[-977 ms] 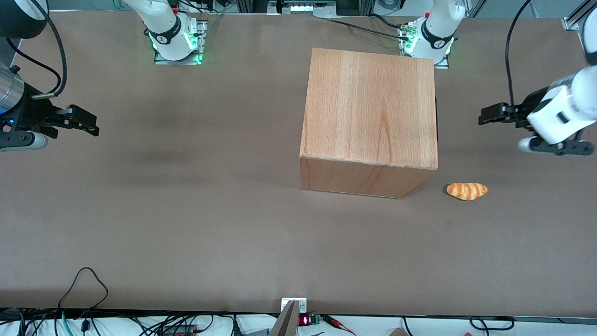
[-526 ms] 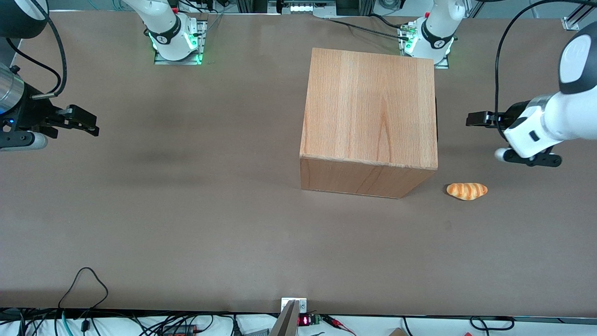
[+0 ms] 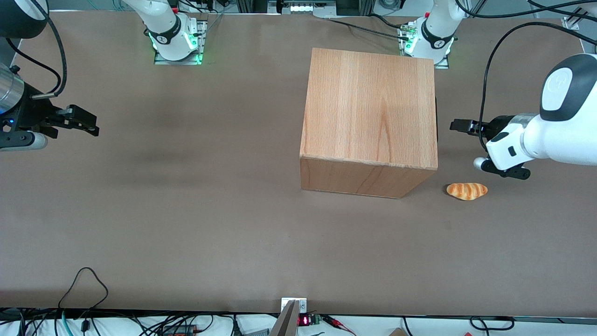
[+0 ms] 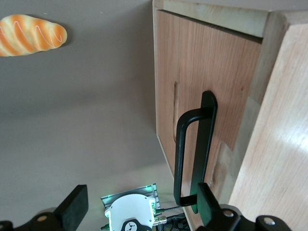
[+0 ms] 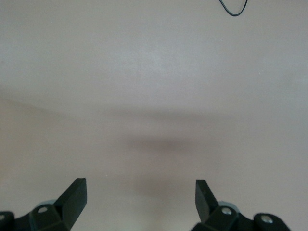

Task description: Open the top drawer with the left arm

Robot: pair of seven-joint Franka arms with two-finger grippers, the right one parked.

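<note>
While top drawer point(image 4: 202, 77) sits closed, contents seemingly hidden, jaws point(image 3: 459, 126) wide, empty, nearby.

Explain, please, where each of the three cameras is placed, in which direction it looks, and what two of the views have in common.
Front view: high above the table edge, looking down on the cabinet, the bread roll and the left arm, whose gripper sits beside the cabinet.
Left wrist view: on the working arm, facing the top drawer and its black handle between open fingers.
Right wrist view: on the parked arm, looking at bare table.
Shared: front and left wrist views both show the roll and cabinet.
</note>
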